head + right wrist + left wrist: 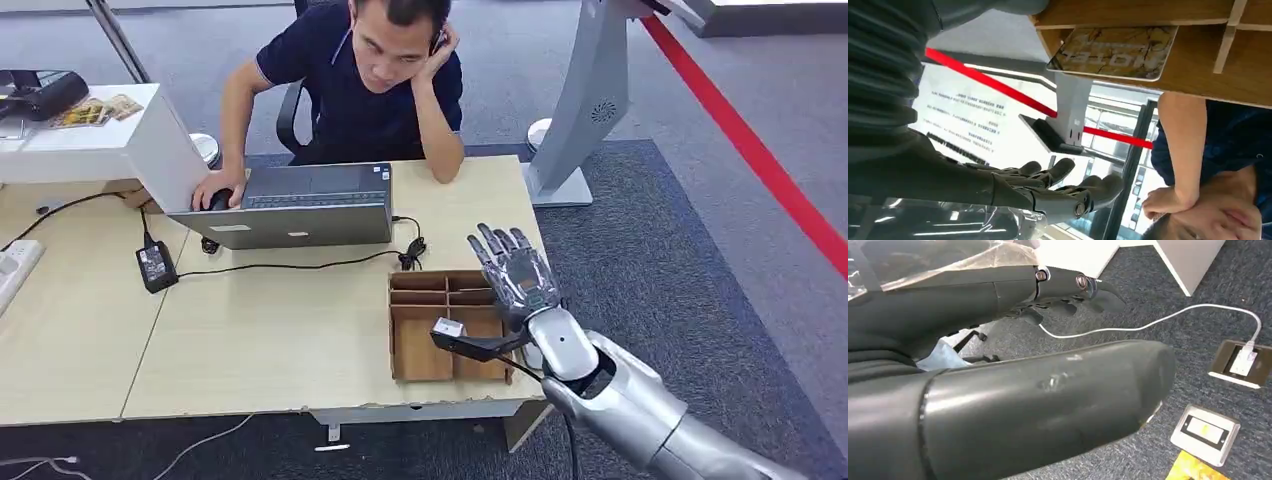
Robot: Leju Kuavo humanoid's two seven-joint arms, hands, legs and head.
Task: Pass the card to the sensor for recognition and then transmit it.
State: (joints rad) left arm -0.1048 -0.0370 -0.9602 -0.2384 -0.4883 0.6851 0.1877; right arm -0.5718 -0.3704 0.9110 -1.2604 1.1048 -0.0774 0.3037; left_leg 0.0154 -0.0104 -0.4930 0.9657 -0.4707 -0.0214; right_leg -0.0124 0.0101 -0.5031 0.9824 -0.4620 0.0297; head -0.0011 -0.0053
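I've got my right hand (515,272) spread wide and empty above the wooden tray (420,355), card (1113,52) still unpicked, so next I lower and pinch it.

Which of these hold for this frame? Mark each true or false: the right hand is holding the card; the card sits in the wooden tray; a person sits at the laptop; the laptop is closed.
1. The right hand is holding the card. False: its fingers are spread and empty above the wooden tray.
2. The card sits in the wooden tray. True.
3. A person sits at the laptop. True.
4. The laptop is closed. False: it is open, its keyboard facing the person.
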